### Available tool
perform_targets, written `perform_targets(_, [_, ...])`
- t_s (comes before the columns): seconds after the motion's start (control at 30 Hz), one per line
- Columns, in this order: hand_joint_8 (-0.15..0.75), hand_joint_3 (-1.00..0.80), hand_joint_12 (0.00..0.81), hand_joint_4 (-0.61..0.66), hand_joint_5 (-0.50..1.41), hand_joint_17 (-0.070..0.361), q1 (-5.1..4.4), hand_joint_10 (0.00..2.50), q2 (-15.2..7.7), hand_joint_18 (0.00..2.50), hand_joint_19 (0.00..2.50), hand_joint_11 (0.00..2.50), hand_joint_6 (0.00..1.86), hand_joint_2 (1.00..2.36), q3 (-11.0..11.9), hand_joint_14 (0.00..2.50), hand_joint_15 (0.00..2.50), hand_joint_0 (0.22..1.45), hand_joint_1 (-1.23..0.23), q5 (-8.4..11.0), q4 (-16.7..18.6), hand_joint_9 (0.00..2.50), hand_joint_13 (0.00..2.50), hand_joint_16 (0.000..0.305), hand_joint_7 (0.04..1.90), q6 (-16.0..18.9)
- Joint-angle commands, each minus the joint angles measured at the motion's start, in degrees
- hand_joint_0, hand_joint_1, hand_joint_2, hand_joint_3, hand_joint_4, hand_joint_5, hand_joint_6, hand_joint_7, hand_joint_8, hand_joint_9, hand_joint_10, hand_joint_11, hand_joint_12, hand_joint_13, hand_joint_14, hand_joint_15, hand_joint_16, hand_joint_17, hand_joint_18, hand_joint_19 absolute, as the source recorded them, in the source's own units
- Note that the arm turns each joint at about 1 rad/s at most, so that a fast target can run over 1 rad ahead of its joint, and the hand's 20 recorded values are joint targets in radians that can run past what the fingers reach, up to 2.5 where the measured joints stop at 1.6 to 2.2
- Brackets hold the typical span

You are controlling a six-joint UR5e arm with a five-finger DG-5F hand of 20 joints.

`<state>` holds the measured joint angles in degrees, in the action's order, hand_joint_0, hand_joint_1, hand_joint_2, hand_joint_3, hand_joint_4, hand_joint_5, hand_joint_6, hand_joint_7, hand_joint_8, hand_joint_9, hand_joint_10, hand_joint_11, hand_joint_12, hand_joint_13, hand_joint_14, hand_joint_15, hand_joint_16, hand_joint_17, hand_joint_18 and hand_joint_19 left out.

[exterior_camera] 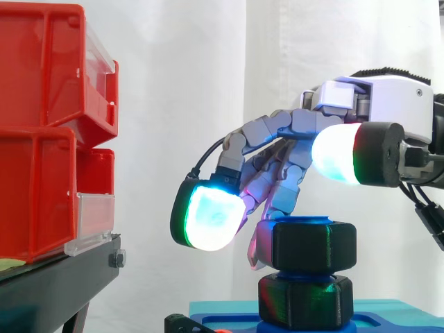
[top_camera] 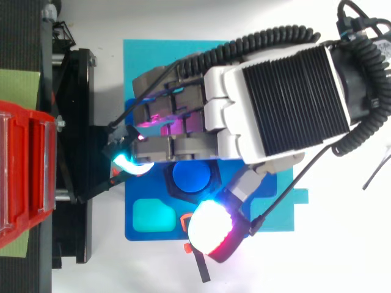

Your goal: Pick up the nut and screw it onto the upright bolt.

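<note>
The nut (exterior_camera: pixel 313 244) sits on top of the upright bolt (top_camera: pixel 191 176). The hand (exterior_camera: pixel 388 97) hangs over it, loosely spread, with its fingers (exterior_camera: pixel 267 208) beside the nut and the thumb apart. I think a sideways push could tilt the nut and jam the thread.

A white curtain (exterior_camera: pixel 208 83) fills the background. At 9 o'clock, red bins (exterior_camera: pixel 41 139) occupy a black stand (exterior_camera: pixel 55 284).

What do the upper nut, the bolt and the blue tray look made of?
Upper nut: likely black plastic, matte, thick with rounded edges. Bolt: blue plastic, it seems, smooth flat top, no metal shine. Blue tray: probably plastic too, matte, uniformly coloured.
</note>
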<state>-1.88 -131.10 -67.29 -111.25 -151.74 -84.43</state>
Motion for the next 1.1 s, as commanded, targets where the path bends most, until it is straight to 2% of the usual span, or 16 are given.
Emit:
perform_targets(0.0, [0.215,-0.50,0.153,0.22,-0.07,0.054,-0.50,0.00,0.05,0.65,0.23,0.00,0.50,1.00,-0.04,0.00,0.00,0.51,-0.16,0.07,-0.49,1.15,0.88,0.024,0.79,-0.12])
perform_targets(0.13, [0.216,-0.50,0.156,0.22,-0.06,0.053,-0.76,0.00,-0.03,0.65,0.23,0.00,0.50,1.00,-0.12,0.00,0.00,0.52,-0.17,0.60,-0.66,1.15,0.88,0.024,0.82,-0.03])
perform_targets(0.43, [0.230,-0.50,0.155,0.24,-0.04,0.053,-0.67,0.00,0.05,0.66,0.23,0.02,0.50,1.00,-0.12,0.00,0.00,0.52,-0.17,0.51,-1.19,1.17,0.90,0.023,0.96,-0.03])
perform_targets(0.67, [0.235,-0.50,0.154,0.20,-0.02,0.051,0.03,0.00,-0.03,0.67,0.24,0.04,0.50,1.00,-0.12,0.00,0.01,0.52,-0.18,0.33,-1.28,1.19,0.91,0.023,1.16,-0.03])
perform_targets(0.9, [0.244,-0.50,0.142,0.16,0.03,0.047,0.91,0.00,0.05,0.73,0.26,0.05,0.50,1.00,-0.12,0.00,0.00,0.53,-0.20,0.07,-1.01,1.26,0.97,0.021,1.44,-0.03])
perform_targets(0.93, [0.250,-0.50,0.140,0.15,0.04,0.045,1.17,0.00,-0.03,0.76,0.27,0.06,0.52,1.00,-0.12,0.00,0.01,0.53,-0.20,-0.19,-1.10,1.30,0.99,0.020,1.42,-0.03])
perform_targets(1.07, [0.234,-0.50,0.119,0.08,0.04,0.034,1.70,0.00,0.05,0.89,0.33,0.07,0.67,1.00,-0.12,0.00,0.03,0.54,-0.22,-1.07,-0.93,1.40,1.10,0.015,1.12,-0.03])
